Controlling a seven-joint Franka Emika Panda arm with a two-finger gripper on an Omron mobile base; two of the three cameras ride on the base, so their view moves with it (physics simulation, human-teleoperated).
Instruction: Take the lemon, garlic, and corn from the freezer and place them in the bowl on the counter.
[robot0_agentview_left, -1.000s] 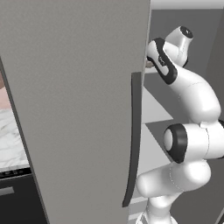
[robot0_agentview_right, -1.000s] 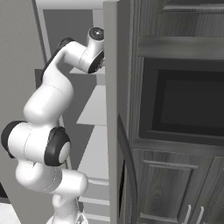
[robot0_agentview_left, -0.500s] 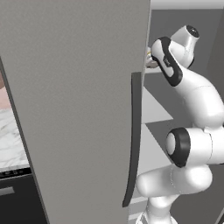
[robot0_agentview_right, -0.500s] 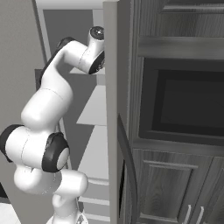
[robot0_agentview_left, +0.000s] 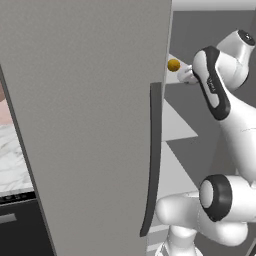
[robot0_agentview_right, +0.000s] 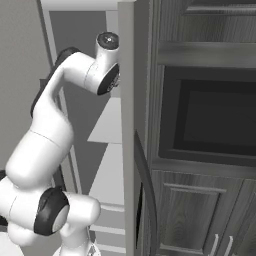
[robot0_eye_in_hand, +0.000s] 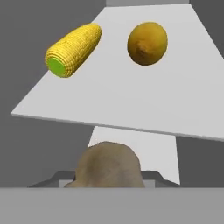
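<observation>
Two of the three items, the corn (robot0_eye_in_hand: 72, 49) and the lemon (robot0_eye_in_hand: 147, 43), are lying on a white shelf (robot0_eye_in_hand: 131, 105) inside the freezer (robot0_agentview_left: 90, 125). They are side by side but apart, toward the back edge of that shelf. The third, a pale tan lumpy bulb that I am taking to be the garlic (robot0_eye_in_hand: 108, 165), is sitting right at the tool's tips in the hand view, in front of the shelf's front edge. The tool (robot0_agentview_left: 185, 75) is pressed together on it, pinching the garlic rather than closing on nothing, as far as the hand view is showing.

In the left base view the arm is reaching past the open door's dark handle (robot0_agentview_left: 152, 160), with the lemon just beside the hand.

The step in hand is, by my judgement, carrying the garlic out of the freezer toward the bowl. Doing it well is meaning:

- drawing straight back from the shelf's front edge, not sweeping sideways into the lemon;
- holding the pinch firm, since the bulb is rounded and could be slipping;
- clearing the door's edge before swinging toward the marble tabletop (robot0_agentview_left: 12, 160), which is showing past the door in the left base view.
</observation>
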